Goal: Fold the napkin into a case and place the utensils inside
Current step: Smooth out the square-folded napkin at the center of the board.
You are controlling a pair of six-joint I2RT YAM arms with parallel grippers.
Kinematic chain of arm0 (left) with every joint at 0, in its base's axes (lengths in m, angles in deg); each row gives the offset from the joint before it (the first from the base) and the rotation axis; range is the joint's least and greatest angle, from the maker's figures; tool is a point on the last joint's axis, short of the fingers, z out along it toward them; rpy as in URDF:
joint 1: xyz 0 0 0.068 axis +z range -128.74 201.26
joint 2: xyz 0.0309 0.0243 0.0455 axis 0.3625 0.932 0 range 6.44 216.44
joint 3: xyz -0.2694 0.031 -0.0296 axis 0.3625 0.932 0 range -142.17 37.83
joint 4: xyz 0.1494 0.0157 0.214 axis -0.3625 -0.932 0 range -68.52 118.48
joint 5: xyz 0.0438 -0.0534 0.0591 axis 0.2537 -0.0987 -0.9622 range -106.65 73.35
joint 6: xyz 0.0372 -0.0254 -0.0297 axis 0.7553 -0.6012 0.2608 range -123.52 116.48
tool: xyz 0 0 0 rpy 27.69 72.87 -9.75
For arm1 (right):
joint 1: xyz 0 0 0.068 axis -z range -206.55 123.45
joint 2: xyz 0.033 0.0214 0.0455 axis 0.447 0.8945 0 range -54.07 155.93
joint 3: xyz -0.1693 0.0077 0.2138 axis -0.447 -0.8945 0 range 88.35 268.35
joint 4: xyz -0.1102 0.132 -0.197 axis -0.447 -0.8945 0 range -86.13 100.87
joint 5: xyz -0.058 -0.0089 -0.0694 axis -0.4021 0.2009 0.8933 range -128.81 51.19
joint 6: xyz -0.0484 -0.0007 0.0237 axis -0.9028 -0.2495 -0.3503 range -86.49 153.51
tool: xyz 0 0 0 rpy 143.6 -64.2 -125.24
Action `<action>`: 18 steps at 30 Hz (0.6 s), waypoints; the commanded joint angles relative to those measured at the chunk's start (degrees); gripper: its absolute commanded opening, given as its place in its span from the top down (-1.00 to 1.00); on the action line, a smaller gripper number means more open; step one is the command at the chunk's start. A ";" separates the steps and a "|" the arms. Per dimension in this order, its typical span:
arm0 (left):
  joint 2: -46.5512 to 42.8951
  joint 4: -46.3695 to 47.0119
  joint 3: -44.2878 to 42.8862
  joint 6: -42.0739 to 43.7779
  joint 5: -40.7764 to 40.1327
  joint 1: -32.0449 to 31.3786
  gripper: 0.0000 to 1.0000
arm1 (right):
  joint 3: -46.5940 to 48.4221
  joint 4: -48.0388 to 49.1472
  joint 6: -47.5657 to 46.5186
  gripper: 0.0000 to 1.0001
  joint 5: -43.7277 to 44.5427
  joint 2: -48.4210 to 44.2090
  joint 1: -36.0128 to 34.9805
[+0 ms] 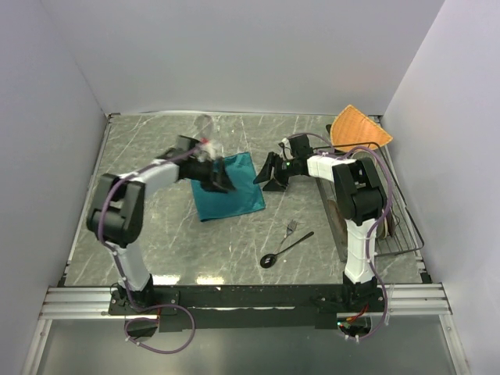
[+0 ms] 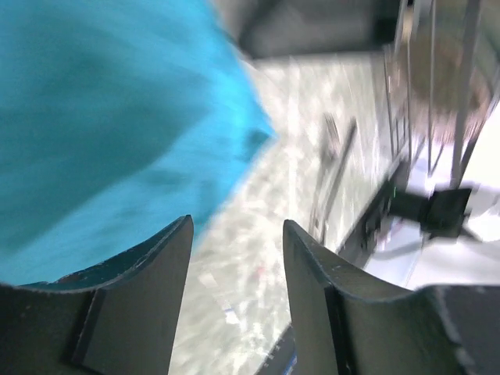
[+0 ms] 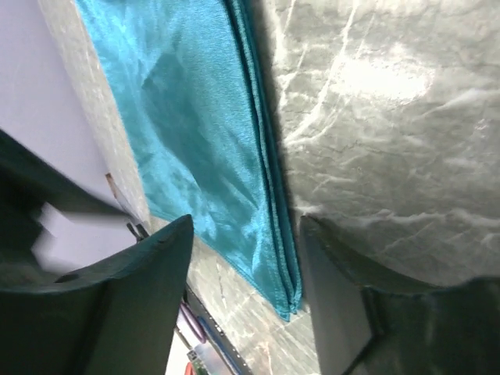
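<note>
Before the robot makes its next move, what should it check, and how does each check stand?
1. napkin folded, layered edge showing: ok.
2. left tool open, nothing between its fingers: ok.
3. right tool open and empty, beside the napkin's edge: ok.
4. fork and spoon lying free on the table, apart from the napkin: ok.
5. Utensils inside the napkin: not ok.
6. Pocket open for the utensils: cannot tell.
</note>
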 commanded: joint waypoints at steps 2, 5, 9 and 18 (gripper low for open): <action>-5.05 -1.47 -0.74 3.19 3.85 11.13 -0.09 | -0.11 -2.33 -4.55 -0.06 4.77 3.24 -1.00; -5.23 -1.65 -0.30 2.75 4.99 16.50 -0.09 | -1.25 -1.01 -4.72 0.45 4.51 3.42 -1.88; -5.41 -3.14 -0.30 3.45 5.17 21.26 -0.09 | -4.84 0.84 -3.15 1.00 3.28 1.06 -2.67; -9.54 -3.94 4.35 6.71 3.86 23.64 -0.11 | -20.74 10.14 7.13 1.00 1.08 -10.54 -10.39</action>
